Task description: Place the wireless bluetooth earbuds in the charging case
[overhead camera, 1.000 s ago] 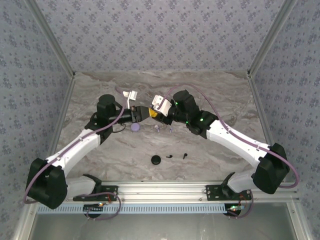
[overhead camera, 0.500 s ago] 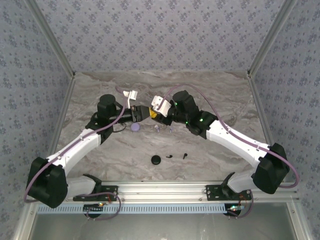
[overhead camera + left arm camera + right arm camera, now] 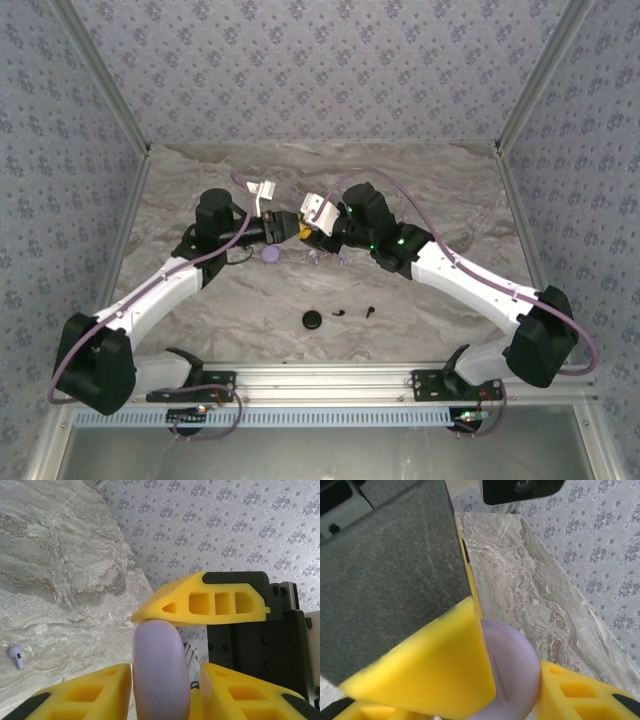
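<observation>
Lilac earbuds (image 3: pixel 315 258) loose on table (image 3: pixel 450 200), 6 o'clock of the meeting grippers; 2 black earbuds (image 3: pixel 340 311) farther toward 6. Left gripper (image 3: pixel 291 226) closes around lilac case (image 3: pixel 161 672), tighter than 1 second ago. Right gripper (image 3: pixel 305 232) pinches same case, nudged toward 9 o'clock.

i see my left arm (image 3: pixel 150 295) and right arm (image 3: pixel 470 282) in white shells with black joints, lilac cables (image 3: pixel 392 187) alongside, yellow ribbed fingers (image 3: pixel 215 602) at the tips.
</observation>
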Tool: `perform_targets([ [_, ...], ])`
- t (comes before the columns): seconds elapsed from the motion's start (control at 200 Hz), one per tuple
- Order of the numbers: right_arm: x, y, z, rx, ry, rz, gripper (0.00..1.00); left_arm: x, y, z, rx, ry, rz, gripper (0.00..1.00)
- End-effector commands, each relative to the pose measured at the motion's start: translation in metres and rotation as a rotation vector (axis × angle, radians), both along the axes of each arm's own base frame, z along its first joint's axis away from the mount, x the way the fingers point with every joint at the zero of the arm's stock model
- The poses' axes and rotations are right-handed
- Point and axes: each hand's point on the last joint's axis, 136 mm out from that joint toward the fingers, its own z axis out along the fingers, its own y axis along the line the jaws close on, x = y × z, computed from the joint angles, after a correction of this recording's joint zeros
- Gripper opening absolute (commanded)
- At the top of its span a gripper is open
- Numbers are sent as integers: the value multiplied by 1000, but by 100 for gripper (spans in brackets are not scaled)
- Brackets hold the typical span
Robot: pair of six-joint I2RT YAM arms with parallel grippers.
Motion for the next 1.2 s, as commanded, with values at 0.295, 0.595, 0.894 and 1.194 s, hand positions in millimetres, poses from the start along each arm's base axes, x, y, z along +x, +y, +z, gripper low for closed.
perform_targets([
  [0.295, 10, -8, -2, 13, 44, -61, 48, -3, 0, 16, -6, -68, -1, 40],
  [0.595, 5, -2, 1, 37, 58, -24, 50, -3, -1, 18, -12, -80, -6, 26],
  [0.894, -3, -9, 7, 55, 92, -5, 68, 1, -1, 30, -31, -193, 16, 19],
  [1.194, -16, -45, 39, 201, 96, -22, 88, -1, -7, 45, -29, -459, 55, 16],
])
